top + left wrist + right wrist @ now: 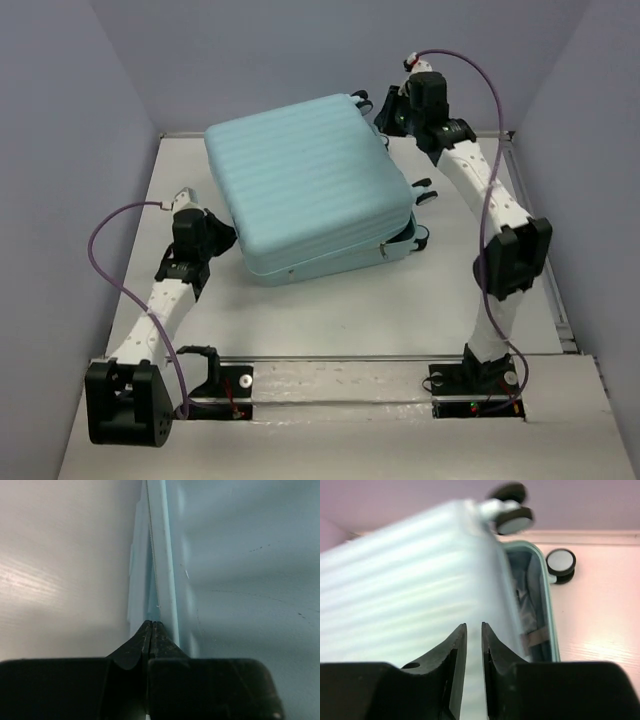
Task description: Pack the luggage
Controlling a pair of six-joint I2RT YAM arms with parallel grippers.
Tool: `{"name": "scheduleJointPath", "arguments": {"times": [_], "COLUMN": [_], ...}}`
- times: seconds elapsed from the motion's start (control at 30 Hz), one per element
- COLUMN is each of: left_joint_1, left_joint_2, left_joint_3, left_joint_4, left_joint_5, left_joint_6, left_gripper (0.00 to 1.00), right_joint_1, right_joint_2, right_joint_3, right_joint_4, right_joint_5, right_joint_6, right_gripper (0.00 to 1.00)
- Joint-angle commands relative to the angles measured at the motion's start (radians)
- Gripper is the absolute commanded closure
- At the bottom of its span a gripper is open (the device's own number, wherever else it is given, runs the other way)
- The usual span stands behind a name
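Note:
The luggage (310,180) is a pale aqua ribbed suitcase lying flat in the middle of the table, its lid down but still gaping a little along the right side. My left gripper (228,238) is shut with nothing between its fingers, and its tips (152,622) rest at the seam on the luggage's (240,580) left edge. My right gripper (385,118) is at the far right corner. In the right wrist view my right gripper (474,625) is open by a narrow gap with nothing in it, just over the blurred lid (410,580). Dark contents (527,625) show in the gap under the lid.
Black-and-white caster wheels (561,562) stick out at the luggage's far right end, with more wheels (422,190) on the right side. The white table (330,310) is walled by purple-grey panels. A metal rail (340,375) crosses the near edge between the arm bases.

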Motion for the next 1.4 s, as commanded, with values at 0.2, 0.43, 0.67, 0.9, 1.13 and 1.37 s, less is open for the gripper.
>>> {"name": "scheduleJointPath", "arguments": {"times": [0.2,0.43,0.67,0.9,1.13,1.37], "left_joint_1": [-0.034,0.045,0.173,0.196,0.202,0.193], "left_joint_2": [0.103,0.142,0.285,0.719,1.248,1.485], "left_joint_3": [0.237,0.352,0.581,0.976,1.568,1.827], "left_joint_4": [0.102,0.03,-0.006,-0.045,-0.215,-0.047], "left_joint_5": [0.038,-0.032,-0.07,0.073,0.263,0.495], "left_joint_6": [0.009,0.028,0.06,0.061,0.117,0.029], "left_gripper": [0.87,0.65,0.37,0.36,0.35,0.34], "right_joint_1": [0.034,0.034,0.034,0.034,0.043,0.043], "right_joint_2": [-0.522,-0.749,-0.931,-1.083,-1.085,-0.976], "right_joint_3": [-0.496,-0.764,-1.036,-1.159,-1.251,-1.306], "right_joint_4": [0.175,0.197,0.137,0.07,-0.004,0.086], "right_joint_5": [0.269,0.357,0.448,0.348,0.017,-0.042], "right_joint_6": [-0.042,-0.013,0.082,0.107,0.107,0.124], "right_gripper": [0.82,0.75,0.8,0.93,0.93,0.93]}}
